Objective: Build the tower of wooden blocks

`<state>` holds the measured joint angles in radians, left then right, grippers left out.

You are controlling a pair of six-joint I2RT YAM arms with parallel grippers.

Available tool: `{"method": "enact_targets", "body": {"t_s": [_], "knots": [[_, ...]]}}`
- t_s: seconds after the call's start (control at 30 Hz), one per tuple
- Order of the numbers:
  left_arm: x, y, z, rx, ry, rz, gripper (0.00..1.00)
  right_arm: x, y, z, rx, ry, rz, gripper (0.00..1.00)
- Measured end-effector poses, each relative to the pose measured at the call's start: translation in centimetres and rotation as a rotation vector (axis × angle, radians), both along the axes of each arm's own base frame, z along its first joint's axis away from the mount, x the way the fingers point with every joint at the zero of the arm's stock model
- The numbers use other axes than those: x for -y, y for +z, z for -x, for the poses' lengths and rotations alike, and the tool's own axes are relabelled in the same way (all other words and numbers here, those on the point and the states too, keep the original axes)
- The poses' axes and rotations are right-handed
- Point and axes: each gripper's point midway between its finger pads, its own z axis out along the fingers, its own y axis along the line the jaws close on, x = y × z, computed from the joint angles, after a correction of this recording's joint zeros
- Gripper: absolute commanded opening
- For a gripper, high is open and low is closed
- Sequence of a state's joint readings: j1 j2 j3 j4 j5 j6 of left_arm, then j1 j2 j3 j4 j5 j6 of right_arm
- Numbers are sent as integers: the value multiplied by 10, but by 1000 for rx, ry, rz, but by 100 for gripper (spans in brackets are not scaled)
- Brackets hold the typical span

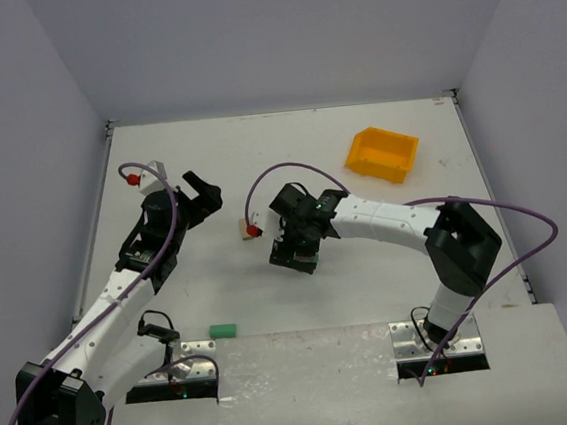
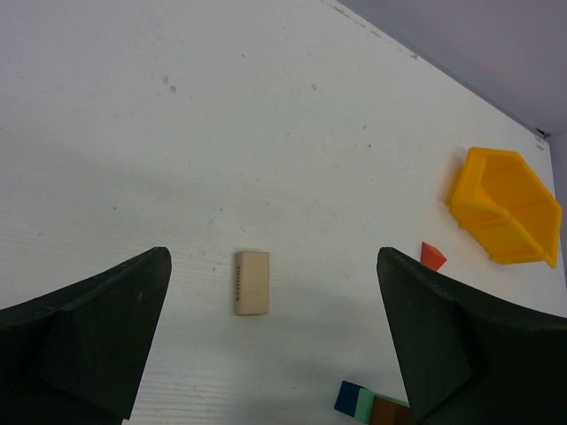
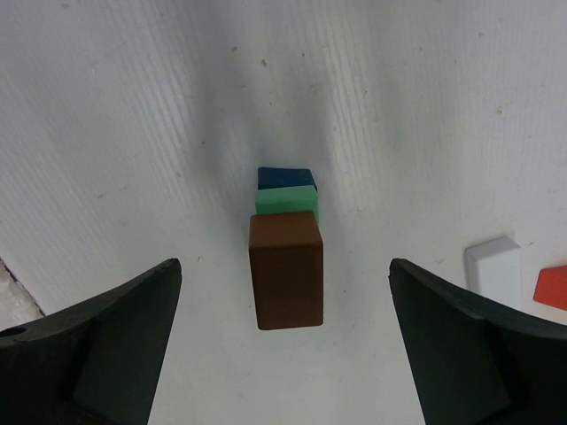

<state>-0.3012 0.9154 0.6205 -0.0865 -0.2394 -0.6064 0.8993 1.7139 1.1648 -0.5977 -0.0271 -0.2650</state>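
The tower [image 3: 285, 266] is a short stack with a brown block on top, a green one under it and a blue one at the bottom. My right gripper [image 3: 285, 264] is open, straddling the stack from above without touching it. In the top view the right gripper [image 1: 297, 249] hides the stack. The stack also shows at the bottom edge of the left wrist view [image 2: 372, 405]. My left gripper [image 2: 273, 258] is open and empty up behind and left of a tan block [image 2: 252, 282] that lies flat. In the top view the left gripper [image 1: 201, 192] is at mid-left.
A red wedge [image 2: 432, 256] lies between the tan block and the yellow bin [image 1: 383, 153] at the back right. A pale block [image 3: 492, 266] and a red piece [image 3: 554, 288] lie right of the stack. A green block [image 1: 223, 330] lies near the front edge.
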Motion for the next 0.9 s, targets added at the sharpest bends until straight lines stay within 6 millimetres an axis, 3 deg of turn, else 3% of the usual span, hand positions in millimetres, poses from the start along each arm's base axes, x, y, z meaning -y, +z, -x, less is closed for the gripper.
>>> {"method": "enact_targets", "body": {"t_s": [0.13, 0.33, 0.43, 0.53, 0.63, 0.8, 0.9], "knots": [[0, 0, 0, -1, 0, 0, 100, -7, 18, -3, 36, 6, -64, 99], [0, -3, 0, -11, 0, -2, 100, -19, 88, -4, 169, -14, -302, 99], [0, -9, 2, -35, 1, -6, 100, -11, 120, -3, 246, -96, -423, 99], [0, -13, 4, -55, 3, 1, 100, 7, 138, -12, 306, -273, -488, 99], [1, -16, 6, -69, 4, 12, 100, 31, 138, -30, 333, -473, -516, 99], [0, -32, 13, -119, 10, 14, 100, 90, 109, -68, 292, -796, -493, 99], [-2, -47, 18, -164, 15, 8, 100, 111, 91, -84, 268, -926, -462, 99]]}}
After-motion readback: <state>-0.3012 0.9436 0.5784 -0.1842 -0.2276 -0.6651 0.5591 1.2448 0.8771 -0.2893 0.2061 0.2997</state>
